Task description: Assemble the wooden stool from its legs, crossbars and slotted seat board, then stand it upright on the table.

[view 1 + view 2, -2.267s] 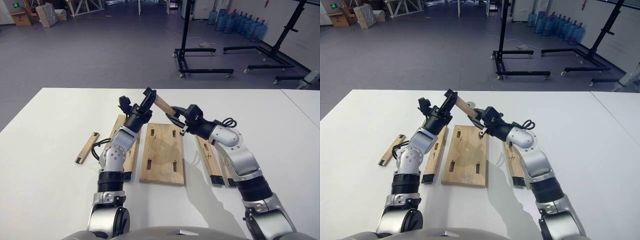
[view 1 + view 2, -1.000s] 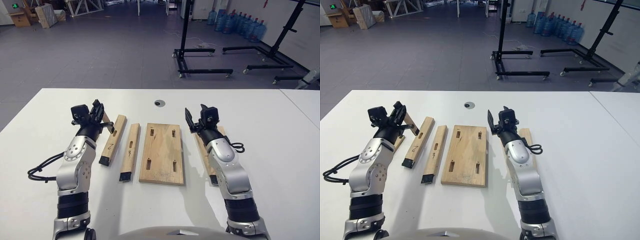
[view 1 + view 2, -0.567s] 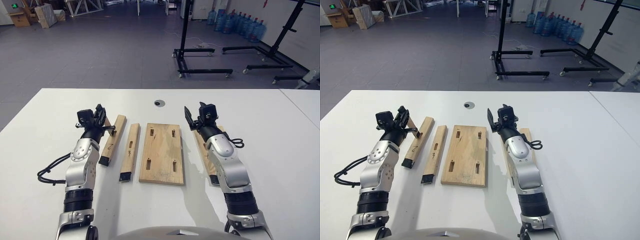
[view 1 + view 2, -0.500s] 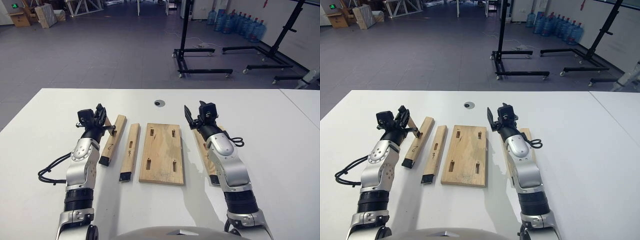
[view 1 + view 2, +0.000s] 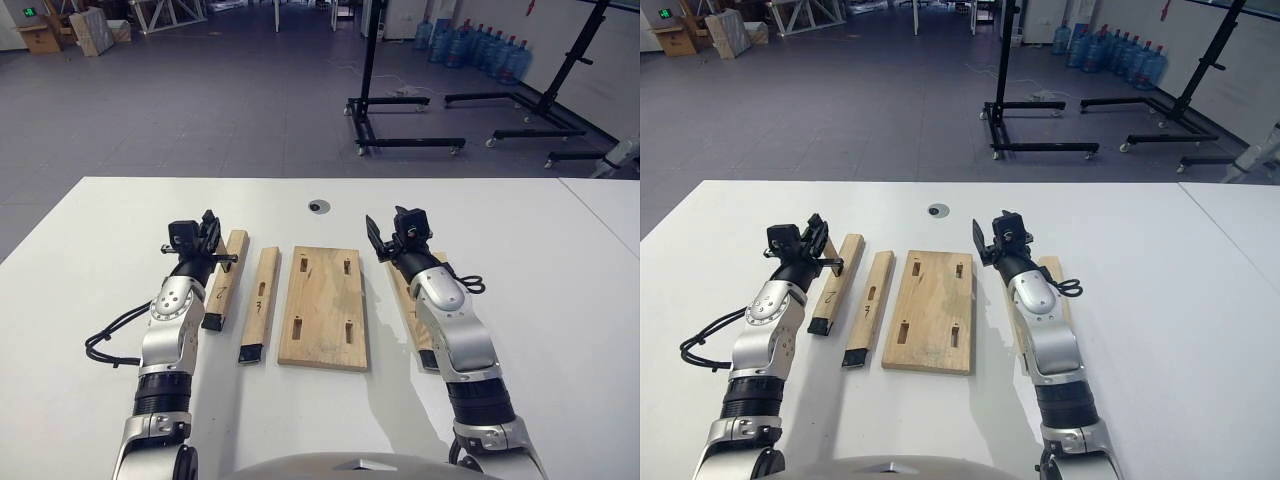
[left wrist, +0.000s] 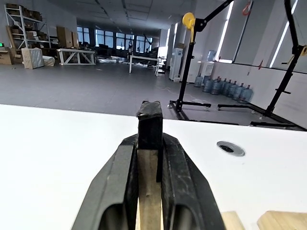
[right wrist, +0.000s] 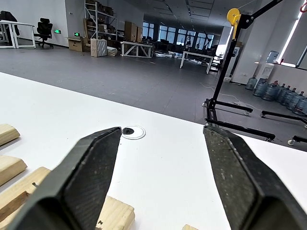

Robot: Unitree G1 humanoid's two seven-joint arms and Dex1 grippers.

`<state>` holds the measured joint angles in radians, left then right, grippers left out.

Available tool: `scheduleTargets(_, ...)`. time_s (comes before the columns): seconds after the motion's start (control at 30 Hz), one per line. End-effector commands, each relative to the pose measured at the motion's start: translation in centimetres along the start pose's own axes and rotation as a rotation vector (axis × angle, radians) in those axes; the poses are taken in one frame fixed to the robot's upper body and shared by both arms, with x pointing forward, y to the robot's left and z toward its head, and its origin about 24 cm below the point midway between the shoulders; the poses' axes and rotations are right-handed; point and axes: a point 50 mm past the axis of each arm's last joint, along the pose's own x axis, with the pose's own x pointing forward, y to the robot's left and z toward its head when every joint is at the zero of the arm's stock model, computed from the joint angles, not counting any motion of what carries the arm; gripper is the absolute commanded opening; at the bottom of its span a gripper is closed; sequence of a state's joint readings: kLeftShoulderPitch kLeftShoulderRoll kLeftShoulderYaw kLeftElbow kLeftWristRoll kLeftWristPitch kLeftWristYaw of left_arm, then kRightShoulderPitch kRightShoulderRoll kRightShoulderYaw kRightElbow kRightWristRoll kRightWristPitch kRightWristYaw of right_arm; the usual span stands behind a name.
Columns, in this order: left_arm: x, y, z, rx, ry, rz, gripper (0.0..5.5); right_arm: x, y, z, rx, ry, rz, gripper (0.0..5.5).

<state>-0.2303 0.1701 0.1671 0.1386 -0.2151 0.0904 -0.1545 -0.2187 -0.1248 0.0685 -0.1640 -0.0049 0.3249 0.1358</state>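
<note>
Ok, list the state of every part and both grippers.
Seat board: flat on the table, slots empty.
Left legs: two, lying flat.
Right legs: lying flat beside the board, partly hidden.
Left gripper: shut on a wooden bar.
Right gripper: open, empty.

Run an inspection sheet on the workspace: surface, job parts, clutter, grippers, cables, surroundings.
Surface: white table, with a cable grommet toward its far side.
Job's things: seat board flat at centre, slots showing. Outer left leg and inner left leg flat to its left. Right legs flat, partly under the right arm. A crossbar's end is in the outer left leg's slot.
Clutter: nothing seen.
Grippers: left gripper shut on a crossbar; right gripper open, empty.
Cables: black cable looped beside the left arm; small loop at the right wrist.
Surroundings: open hall, black wheeled stands, water bottles.
</note>
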Motion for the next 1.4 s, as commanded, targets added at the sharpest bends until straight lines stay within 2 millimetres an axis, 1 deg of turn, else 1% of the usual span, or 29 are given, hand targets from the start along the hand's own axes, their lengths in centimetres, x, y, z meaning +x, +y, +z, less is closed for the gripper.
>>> scheduleTargets(0.03, -0.1, 0.4, -1.1, 0.033, 0.049, 0.002, 0.40, 0.3, -0.2, 0.4, -0.016, -0.005, 0.008, 3.14)
scheduleTargets(0.2, -0.9, -0.2, -2.1, 0.068, 0.060, -0.037, 0.40, 0.3, -0.2, 0.6, -0.013, -0.012, 0.003, 3.14)
scheduleTargets(0.33, -1.3, -0.5, -2.8, 0.056, 0.080, -0.049, 0.40, 0.3, -0.2, 0.6, -0.010, -0.012, -0.002, 3.14)
scheduleTargets(0.53, -0.7, -0.1, -2.5, 0.064, 0.077, -0.057, 0.40, 0.5, -0.2, 0.5, -0.020, -0.018, -0.005, 3.14)
scheduleTargets(0.77, -0.9, -0.2, -2.6, 0.067, 0.061, -0.030, 0.40, 0.6, -0.4, 0.6, -0.019, -0.026, -0.014, 3.14)
scheduleTargets(0.8, -0.9, -0.2, -2.4, 0.064, 0.051, -0.021, 0.77, 0.6, -0.4, 0.7, -0.018, -0.028, -0.016, 3.14)
scheduleTargets(0.83, -0.8, -0.1, -2.2, 0.059, 0.039, -0.013, 0.92, 0.6, -0.4, 0.7, -0.018, -0.028, -0.018, 3.14)
scheduleTargets(0.97, -0.3, -0.5, -0.7, 0.077, -0.030, -0.022, 1.56, 0.6, -0.2, 0.6, -0.017, -0.031, -0.016, 3.14)
scheduleTargets(1.03, 0.0, -0.7, 0.7, 0.078, -0.078, -0.025, 1.83, 0.7, -0.2, 0.7, -0.015, -0.034, -0.015, 3.14)
scheduleTargets(1.1, 0.6, -0.7, 2.6, 0.079, -0.142, -0.025, 1.83, 0.7, -0.2, 0.7, -0.009, -0.037, -0.017, 3.14)
scheduleTargets(1.17, 1.4, -1.0, 5.1, 0.053, -0.205, -0.035, 1.83, 0.7, -0.3, 0.7, 0.007, -0.040, -0.029, 3.14)
scheduleTargets(1.27, 2.6, -2.1, 9.5, 0.050, -0.311, -0.096, 1.83, 0.8, 0.0, 0.8, 0.025, -0.052, -0.030, 3.14)
scheduleTargets(1.3, 2.9, -2.3, 10.6, 0.050, -0.333, -0.110, 1.83, 0.9, 0.1, 0.9, 0.028, -0.059, -0.028, 3.14)
scheduleTargets(1.4, 4.0, -2.8, 12.7, 0.044, -0.342, -0.146, 1.83, 1.1, 0.3, 1.1, 0.036, -0.074, -0.020, 3.14)
